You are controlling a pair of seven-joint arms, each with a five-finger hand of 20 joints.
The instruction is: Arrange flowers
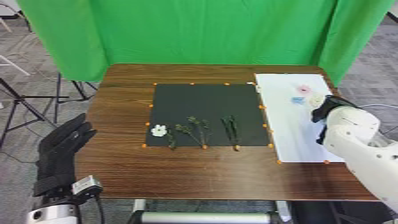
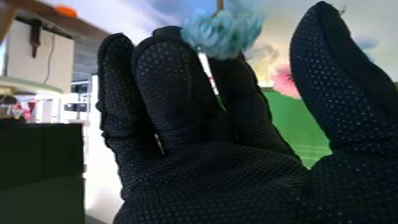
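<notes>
My right hand is over the white sheet, beside a cream flower. A blue flower and a pink flower lie farther left on that sheet. In the right wrist view, my right hand is open, its fingers fairly straight and its thumb apart; the blue flower shows by the fingertips and the pink flower beyond. On the black mat lie a white flower and green stems. My left hand stays nearly closed off the table's left edge.
Small orange markers line the edges of the mat and sheet on the brown table. A green curtain hangs behind the table. Dark tripod legs stand on the floor at the left.
</notes>
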